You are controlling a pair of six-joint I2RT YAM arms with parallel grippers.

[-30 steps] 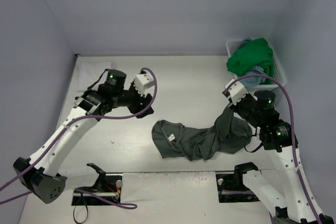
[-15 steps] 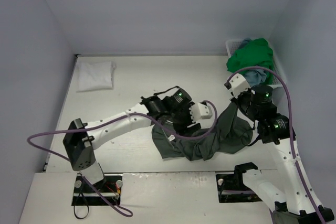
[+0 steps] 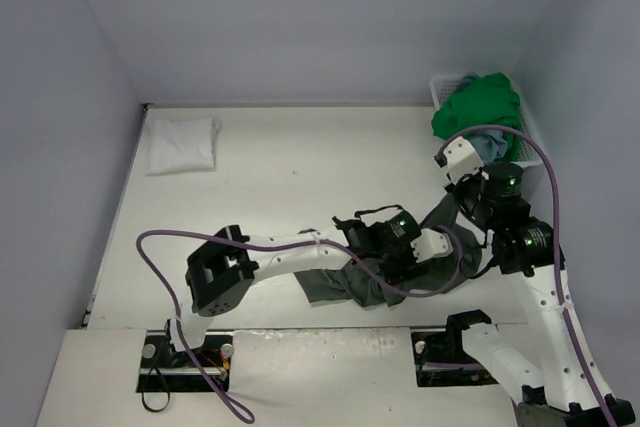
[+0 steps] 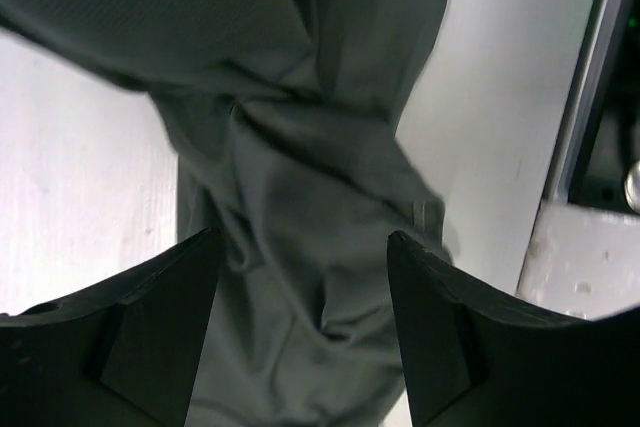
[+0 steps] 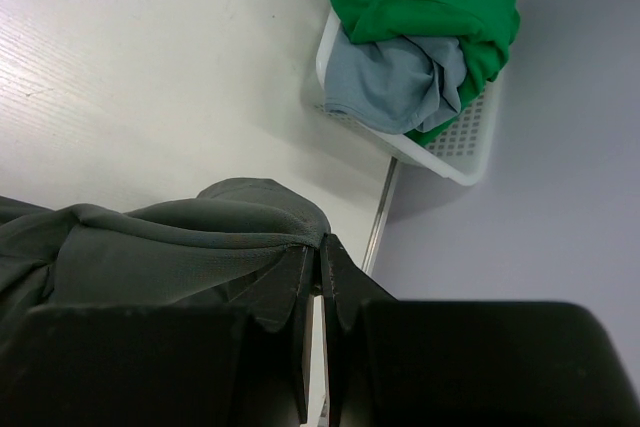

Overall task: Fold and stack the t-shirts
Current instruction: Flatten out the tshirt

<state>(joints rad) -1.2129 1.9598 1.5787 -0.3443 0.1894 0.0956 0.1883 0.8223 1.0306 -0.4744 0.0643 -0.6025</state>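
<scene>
Olive-grey shirt (image 4: 300, 147) lies bunched (I cannot trace its outline): left gripper (image 4: 302, 242) spread empty over it, right gripper (image 5: 312, 249) pinching one edge.

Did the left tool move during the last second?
Yes. The left tool swung right, away from the folded white shirt in the far-left corner, and now hangs open over the dark shirt.

Four t-shirts (image 3: 330, 285), one basket (image 3: 438, 87), two arms (image 3: 285, 245).
</scene>
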